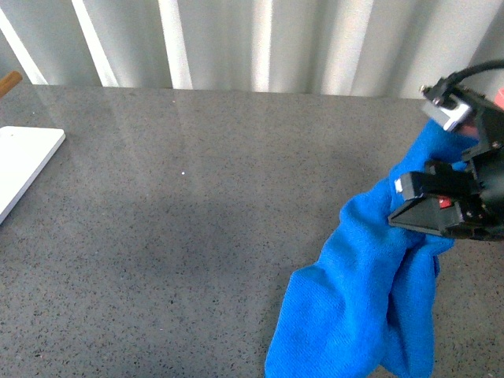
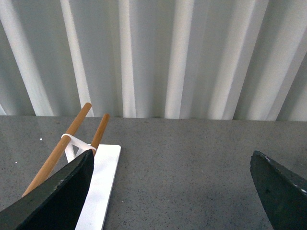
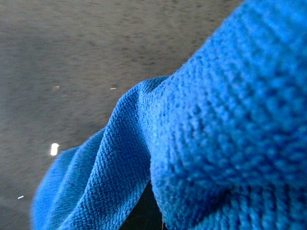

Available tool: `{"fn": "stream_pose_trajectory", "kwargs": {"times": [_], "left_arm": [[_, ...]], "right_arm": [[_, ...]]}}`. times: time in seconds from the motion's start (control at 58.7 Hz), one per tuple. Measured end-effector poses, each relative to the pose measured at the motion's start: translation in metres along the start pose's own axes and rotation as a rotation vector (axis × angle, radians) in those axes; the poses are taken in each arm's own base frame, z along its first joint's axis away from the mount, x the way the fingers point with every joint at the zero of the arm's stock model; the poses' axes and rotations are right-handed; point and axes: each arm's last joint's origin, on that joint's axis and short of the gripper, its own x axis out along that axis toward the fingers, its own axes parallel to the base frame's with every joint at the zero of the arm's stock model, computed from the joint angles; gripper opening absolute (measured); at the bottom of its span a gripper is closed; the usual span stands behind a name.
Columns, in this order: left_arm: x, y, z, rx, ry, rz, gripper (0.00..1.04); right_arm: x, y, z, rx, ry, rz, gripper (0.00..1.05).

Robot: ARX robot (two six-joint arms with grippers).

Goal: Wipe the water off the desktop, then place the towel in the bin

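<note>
We see 1 towel (image 1: pixel 354 299), bunched in long blue folds over the right near part of the desktop (image 1: pixel 197 236). Its upper part is held up by the right gripper (image 1: pixel 413 203), whose jaws are clamped on the cloth. The rest drapes down to the picture's lower edge. In the right wrist view the towel (image 3: pixel 216 120) fills most of the picture. Well apart from it, at the desktop's left edge, lies 1 white board (image 1: pixel 20 161). The left gripper (image 2: pixel 170 201) hangs over the desktop near that board, its 2 jaws wide apart and gripping nothing. 2 wooden rods (image 2: pixel 62 148) lean across the board's far end. A pale pleated wall (image 1: pixel 260 43) stands behind the desktop.
</note>
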Motion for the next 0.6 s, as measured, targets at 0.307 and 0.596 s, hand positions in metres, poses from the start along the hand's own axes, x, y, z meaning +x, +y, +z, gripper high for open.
{"fn": "stream_pose_trajectory", "kwargs": {"times": [0.307, 0.596], "left_arm": [[0.0, 0.0, 0.0, 0.0, 0.0, 0.0, 0.98], [0.0, 0.0, 0.0, 0.0, 0.0, 0.0, 0.98]], "right_arm": [[0.063, -0.021, 0.046, -0.134, 0.126, -0.239, 0.04], [0.087, 0.007, 0.094, -0.277, 0.088, -0.306, 0.04]]}}
